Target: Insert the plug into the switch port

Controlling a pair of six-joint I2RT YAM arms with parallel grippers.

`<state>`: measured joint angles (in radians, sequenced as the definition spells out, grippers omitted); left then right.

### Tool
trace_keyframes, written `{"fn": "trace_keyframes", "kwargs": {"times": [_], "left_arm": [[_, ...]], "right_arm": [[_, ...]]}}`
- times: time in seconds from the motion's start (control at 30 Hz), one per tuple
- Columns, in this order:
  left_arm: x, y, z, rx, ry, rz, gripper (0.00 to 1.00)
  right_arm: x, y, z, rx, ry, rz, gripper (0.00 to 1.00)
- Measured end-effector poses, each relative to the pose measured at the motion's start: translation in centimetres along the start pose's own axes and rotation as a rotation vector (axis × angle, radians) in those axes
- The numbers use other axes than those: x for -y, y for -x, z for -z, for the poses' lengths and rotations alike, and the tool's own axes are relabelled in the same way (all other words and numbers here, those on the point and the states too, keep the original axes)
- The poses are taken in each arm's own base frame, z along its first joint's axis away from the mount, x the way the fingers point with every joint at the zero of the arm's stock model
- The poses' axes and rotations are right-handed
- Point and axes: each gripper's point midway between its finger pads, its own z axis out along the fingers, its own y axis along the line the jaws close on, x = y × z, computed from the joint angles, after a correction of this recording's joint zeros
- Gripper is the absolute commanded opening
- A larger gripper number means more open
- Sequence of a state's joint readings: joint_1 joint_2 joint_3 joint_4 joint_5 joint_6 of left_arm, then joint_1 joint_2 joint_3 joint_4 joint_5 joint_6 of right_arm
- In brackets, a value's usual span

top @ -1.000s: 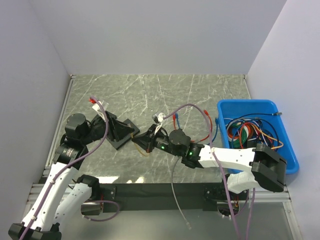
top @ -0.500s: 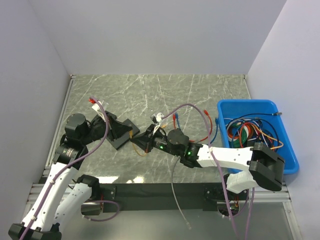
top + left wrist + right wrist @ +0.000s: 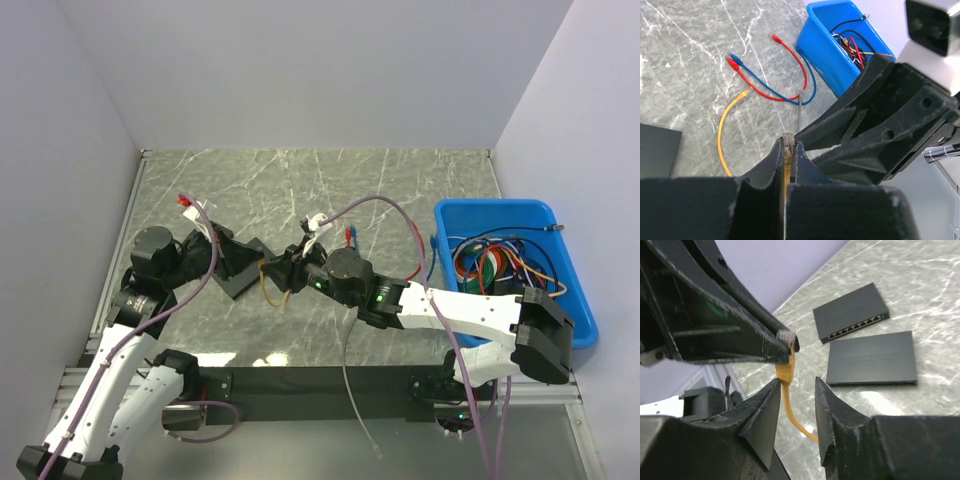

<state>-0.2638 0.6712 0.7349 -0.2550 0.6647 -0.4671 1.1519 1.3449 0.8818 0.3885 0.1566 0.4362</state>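
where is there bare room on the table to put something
Bare: the far strip of table along the back edge, and the near strip between the switches and the front edge. Crowded: the middle, where left gripper and right gripper meet, and the cables beside the blue bin.

The plug (image 3: 788, 137) is a clear connector with an orange boot on an orange cable (image 3: 721, 131). It is held up off the table, pinched between the closed fingers of the left gripper (image 3: 787, 150), with its tip poking out past them and the cable hanging down from it. The switch (image 3: 852, 313) is a flat black box lying on the table, apart from the plug, with a row of ports (image 3: 859, 325) along one long edge and a second black box (image 3: 872, 359) just beside it.
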Motion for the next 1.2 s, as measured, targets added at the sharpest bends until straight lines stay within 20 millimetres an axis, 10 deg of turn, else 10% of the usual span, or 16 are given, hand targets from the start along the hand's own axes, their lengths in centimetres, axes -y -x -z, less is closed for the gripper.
{"fn": "trace_keyframes", "kwargs": {"times": [0.9,1.2], "left_arm": [[-0.5,0.0,-0.1,-0.001,0.018,0.011,0.01],[-0.7,0.0,-0.1,-0.001,0.025,0.013,0.04]], "right_arm": [[-1.0,0.1,-1.2,-0.013,-0.01,0.013,0.35],[-0.8,-0.3,-1.4,-0.017,-0.021,0.015,0.06]]}}
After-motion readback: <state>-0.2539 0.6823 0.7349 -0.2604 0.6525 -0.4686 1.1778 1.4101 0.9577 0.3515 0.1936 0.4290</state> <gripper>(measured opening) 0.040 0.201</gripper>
